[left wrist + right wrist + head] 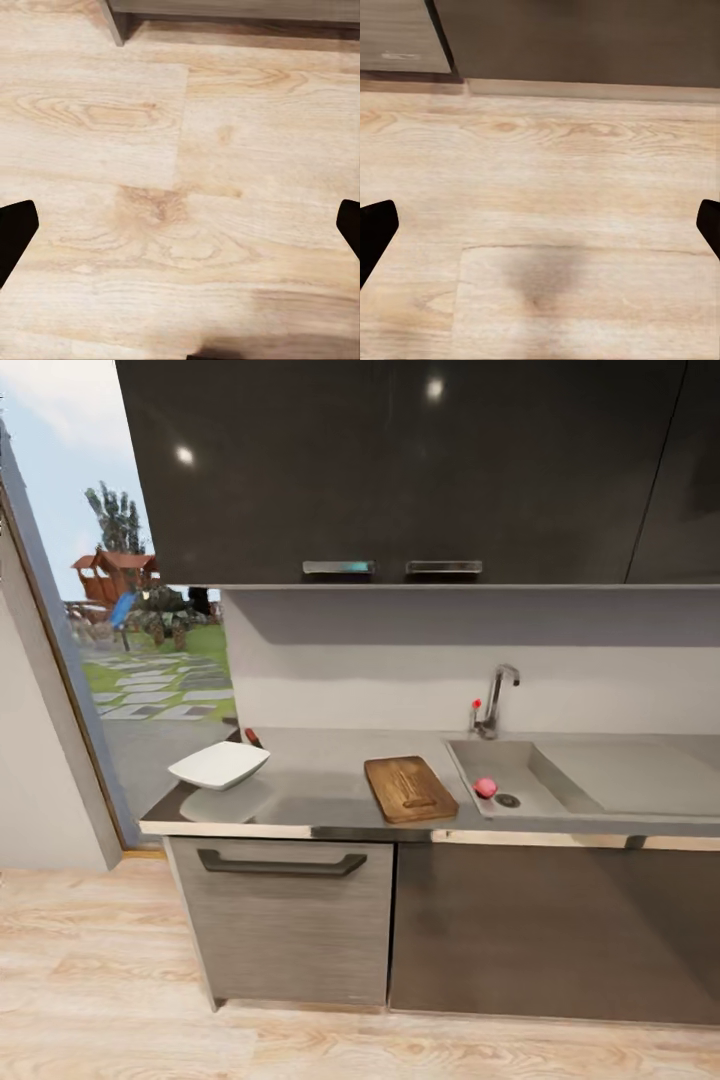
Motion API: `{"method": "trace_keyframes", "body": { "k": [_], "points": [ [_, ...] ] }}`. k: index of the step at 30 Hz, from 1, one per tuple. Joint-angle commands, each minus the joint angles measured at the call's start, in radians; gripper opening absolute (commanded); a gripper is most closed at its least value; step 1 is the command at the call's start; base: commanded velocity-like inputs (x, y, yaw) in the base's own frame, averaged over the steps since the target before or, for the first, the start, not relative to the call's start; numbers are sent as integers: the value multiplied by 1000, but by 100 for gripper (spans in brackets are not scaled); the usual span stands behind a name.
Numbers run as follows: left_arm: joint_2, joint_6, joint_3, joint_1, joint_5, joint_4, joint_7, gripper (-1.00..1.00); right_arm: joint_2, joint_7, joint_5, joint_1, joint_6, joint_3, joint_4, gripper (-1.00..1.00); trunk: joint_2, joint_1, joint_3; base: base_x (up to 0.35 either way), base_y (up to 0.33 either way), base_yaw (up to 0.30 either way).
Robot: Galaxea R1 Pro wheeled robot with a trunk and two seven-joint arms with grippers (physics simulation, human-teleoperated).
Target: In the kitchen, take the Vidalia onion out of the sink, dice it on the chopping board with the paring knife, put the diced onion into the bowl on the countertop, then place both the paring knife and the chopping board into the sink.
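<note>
Grey countertop (320,780), chopping board (410,788), bowl (219,764), sink (560,780)

Counter's (320,785) carrying 1 white bowl (219,764), 1 chopping board (409,788), 1 knife (252,737) w/ just its red handle end peeking behind the bowl. Sink (560,780) is holding 1 pinkish-red onion (485,787), w/ 1 faucet (497,700) standing behind. 2 handles (338,568) are showing on upper cabinets, 1 drawer pull (281,863) below.
</note>
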Motion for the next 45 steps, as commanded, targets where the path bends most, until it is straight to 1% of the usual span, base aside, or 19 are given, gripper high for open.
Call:
{"method": "trace_keyframes", "body": {
  "k": [1,18,25,28,30,31,32,33,34,35,36,39,40,41,42,43,44,45],
  "points": [
    [0,-2,-1,0,3,-1,2,100,0,-2,0,0,-2,0,-1,100,0,0,-1,76,261,0],
    [0,-2,-2,0,4,1,2,100,-1,-2,-1,0,-2,-1,-1,100,0,0,-1,7,284,0],
    [0,-2,-2,0,3,15,2,100,-1,-8,-1,0,0,-4,-2,100,0,0,-1,0,66,0],
    [0,-2,-2,0,2,25,2,100,-1,-48,-2,0,3,-4,-17,100,0,0,-1,0,6,0],
    [0,-2,-2,0,1,28,2,100,-1,-134,-3,-1,10,-4,-77,100,0,0,-1,0,2,0],
    [0,-2,-2,0,2,29,1,100,0,-152,-4,-1,14,-4,-96,100,0,0,-1,0,1,0],
    [-1,-2,-2,0,2,29,1,100,1,-183,-4,-1,27,-3,-136,100,0,0,-1,0,0,0],
    [-1,-2,-2,0,2,30,1,100,1,-196,-5,-1,38,-3,-157,100,0,0,-1,0,0,0],
    [-1,-2,-2,0,2,30,1,100,1,-216,-5,-1,68,-3,-201,100,0,0,-1,0,0,0],
    [-1,-2,-2,0,3,30,1,100,1,-223,-5,-1,88,-3,-225,100,0,0,-1,0,0,0],
    [-1,-2,-2,0,3,31,1,100,1,-233,-5,-1,135,-3,-278,100,0,0,-1,0,0,0],
    [-1,-2,-2,0,3,31,1,100,2,-242,-6,-1,217,-3,-366,100,0,0,-1,0,0,0],
    [-1,-2,-2,0,3,31,1,100,3,-247,-6,-1,300,-3,-457,100,0,0,-1,0,0,0],
    [-1,-2,-2,0,2,31,1,100,3,-249,-6,-1,350,-3,-513,100,0,0,-1,0,0,0],
    [-1,-2,-2,0,3,31,1,100,3,-250,-5,-1,396,-3,-566,100,0,0,-1,0,0,0],
    [-1,-2,-2,0,3,31,1,100,3,-250,-5,-1,417,-4,-590,100,0,0,-1,0,0,0],
    [-1,-2,-2,0,3,31,1,100,2,-251,-5,-1,474,-4,-655,100,0,0,-1,0,0,0],
    [-1,-2,-2,0,2,31,1,100,2,-251,-5,-1,491,-4,-675,100,0,0,-1,0,0,0]
  ]
}}
